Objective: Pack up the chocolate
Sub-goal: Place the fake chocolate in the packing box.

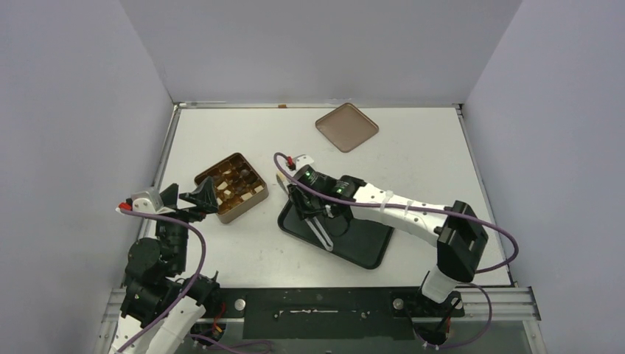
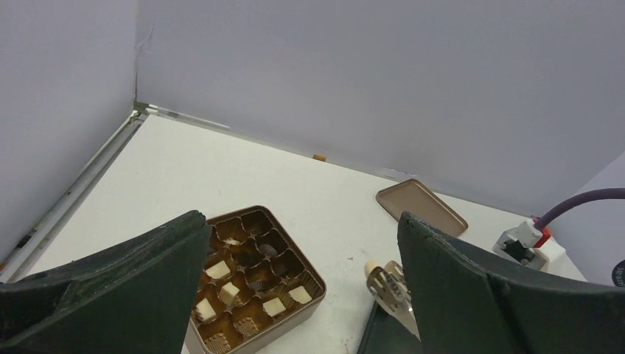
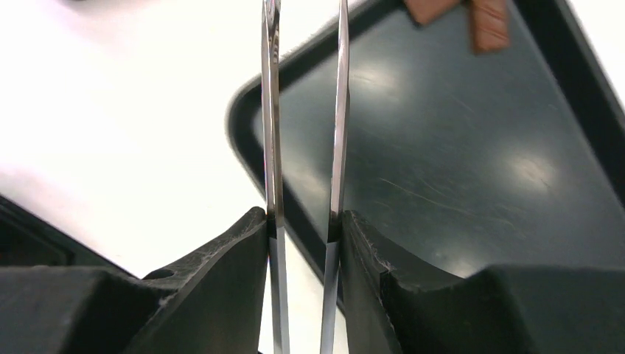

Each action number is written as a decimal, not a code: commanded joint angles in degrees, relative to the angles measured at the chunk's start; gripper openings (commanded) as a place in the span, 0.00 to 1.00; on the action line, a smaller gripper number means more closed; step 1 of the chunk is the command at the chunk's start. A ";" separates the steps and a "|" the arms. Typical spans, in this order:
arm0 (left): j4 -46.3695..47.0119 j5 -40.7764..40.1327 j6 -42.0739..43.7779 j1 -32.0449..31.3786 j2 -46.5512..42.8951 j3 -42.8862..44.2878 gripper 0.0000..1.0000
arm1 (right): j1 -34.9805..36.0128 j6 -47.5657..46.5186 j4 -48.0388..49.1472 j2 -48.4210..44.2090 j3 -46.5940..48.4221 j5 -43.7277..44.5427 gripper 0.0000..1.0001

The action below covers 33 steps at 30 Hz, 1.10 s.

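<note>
right hand (image 3: 304, 221) pinches the tongs (image 3: 339, 110); squeeze evenly, bring the cream chocolate (image 2: 372, 267), seemingly at their tips, over the tin (image 1: 232, 187) ahead. left hand (image 2: 302, 221) is spread.

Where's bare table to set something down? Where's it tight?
Free: back strip between tin and lid; right side of the table, beyond the tray; near strip in front of tin and tray. Tight: the tin-tray gap, where the right gripper holds tongs, and the tin's near-left side by the open left gripper.
</note>
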 commanded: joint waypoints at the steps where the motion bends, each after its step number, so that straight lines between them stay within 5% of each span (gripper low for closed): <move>1: 1.49 -0.65 0.63 0.01 -0.70 0.79 0.97 | 3.83 -1.65 4.94 4.93 7.05 -3.14 0.24; 12: 0.84 -1.70 0.65 -0.05 -1.26 1.05 0.97 | 10.06 -4.62 2.99 19.64 23.72 -4.78 0.25; 33: 0.85 -1.65 0.72 -0.12 -1.35 0.98 0.97 | 9.98 -5.84 0.45 24.07 28.65 -5.74 0.36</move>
